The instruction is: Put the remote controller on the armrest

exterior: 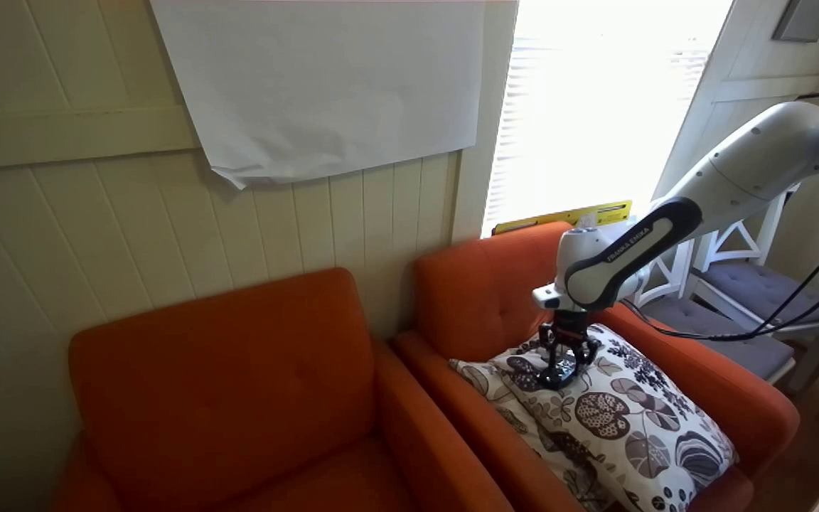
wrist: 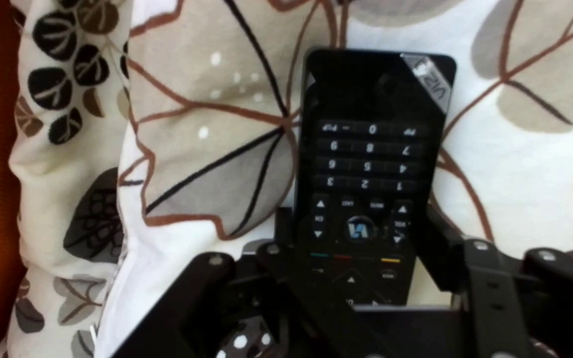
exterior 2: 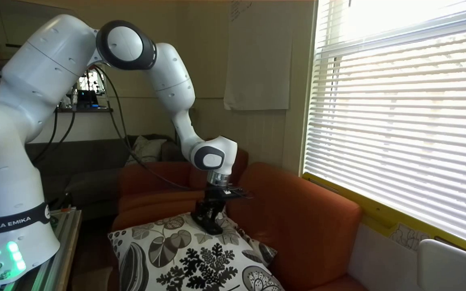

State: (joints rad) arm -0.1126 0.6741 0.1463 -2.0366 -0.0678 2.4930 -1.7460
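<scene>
2 black fingers (wrist: 444, 253) of the gripper (wrist: 362, 233) flank the remote controller (wrist: 366, 154) along its long edges, touching or just beside them; whether they pinch it cannot be told. It lies buttons up on the patterned cushion (exterior: 630, 419), apparently not lifted. So reaching it looks done; a sure grasp, the lift, the carry and the setting down seem to be left. The cushion is likely soft enough to give under pressure, and what looks like a 2nd cushion (wrist: 47, 164) sticks out beside it. Around these, the armchair (exterior: 728, 489) has an orange backrest (exterior: 473, 299) and 2 arms: the inner armrest (exterior: 477, 412), next to a neighbouring armchair (exterior: 225, 384), and the outer armrest (exterior: 712, 366). Which is meant, the task leaves open; the inner seems the clearer path, since in an exterior view a cable (exterior: 729, 337) passes over or in front of the outer. Farther off, white chairs (exterior: 765, 284) and blinds (exterior 2: 399, 129) should not hinder.
</scene>
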